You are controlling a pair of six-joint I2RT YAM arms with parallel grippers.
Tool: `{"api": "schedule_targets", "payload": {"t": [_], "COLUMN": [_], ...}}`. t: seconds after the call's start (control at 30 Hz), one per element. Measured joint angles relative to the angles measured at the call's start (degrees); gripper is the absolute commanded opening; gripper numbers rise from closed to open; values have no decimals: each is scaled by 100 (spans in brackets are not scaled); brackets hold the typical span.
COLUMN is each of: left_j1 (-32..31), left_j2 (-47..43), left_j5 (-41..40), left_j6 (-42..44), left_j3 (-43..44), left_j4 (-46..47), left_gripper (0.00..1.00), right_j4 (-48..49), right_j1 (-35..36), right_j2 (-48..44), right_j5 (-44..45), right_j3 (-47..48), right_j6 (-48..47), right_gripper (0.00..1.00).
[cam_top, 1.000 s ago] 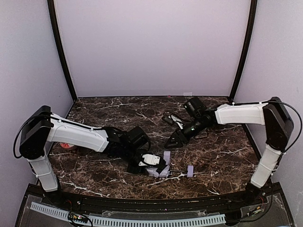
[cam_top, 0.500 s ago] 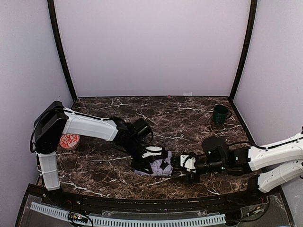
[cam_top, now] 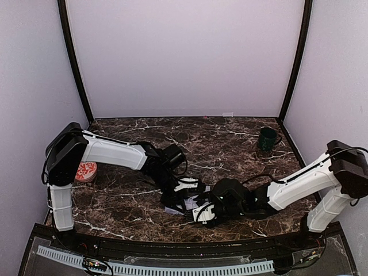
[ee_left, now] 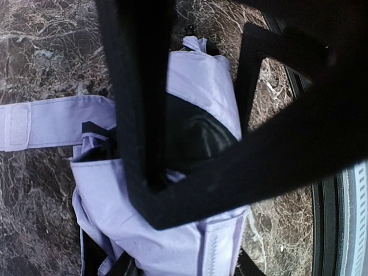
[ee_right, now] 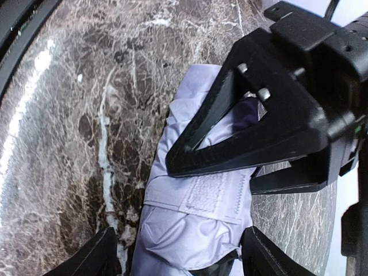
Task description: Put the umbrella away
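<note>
We see the umbrella (cam_top: 185, 204) folded into a lavender bundle on the marble tabletop (cam_top: 241, 167), near its front edge. Our left claw (cam_top: 183, 197) is clenched across the bundle, fabric bulging between its fingers. Our right claw (cam_top: 198, 214) stands spread wide, its fingertips (ee_right: 98, 259) straddling the bundle's strapped end without gripping it.

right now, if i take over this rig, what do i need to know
left gripper: shut on the folded umbrella, pinning it near the front edge of the table.
right gripper: open, a finger on either side of the umbrella, not gripping.
Done: canopy collapsed and gathered.
To do: the strap lies loose on the table; it probably needs wrapping and fastening before the umbrella is put away.
</note>
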Motion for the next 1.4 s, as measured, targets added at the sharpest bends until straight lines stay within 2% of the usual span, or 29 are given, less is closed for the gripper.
{"api": "schedule_targets", "payload": {"t": [0.1, 0.27, 0.4, 0.53, 0.73, 0.83, 0.97, 1.23, 1.4], "left_j1": [11, 26, 48, 92, 122, 140, 175, 227, 234], "left_j2": [17, 31, 37, 46, 42, 31, -7, -188, -221], "left_j5": [20, 44, 72, 79, 129, 164, 205, 201, 138], "left_j6": [4, 7, -4, -50, -109, -136, -142, -144, -146], "left_j3": [33, 44, 52, 68, 52, 33, -48, -264, -319], "left_j4": [-39, -57, -76, -129, -120, -98, -46, 144, 199], "left_gripper": [36, 36, 35, 35, 36, 47, 55, 54, 63], "right_j4": [-72, -240, -321, -487, -658, -772, -925, -1019, -1021], "right_j1": [-85, -212, -275, -334, -420, -448, -472, -511, -542], "right_j2": [199, 472, 645, 730, 730, 730, 730, 730, 710], "right_j5": [-2, -42, -120, -168, -278, -334, -361, -527, -599], "right_j3": [107, 389, 579, 717, 800, 859, 944, 1036, 1036], "right_j6": [-181, -256, -245, -236, -267, -289, -319, -284, -195], "right_gripper": [68, 67, 51, 47, 11, 0, 0, 0, 0]}}
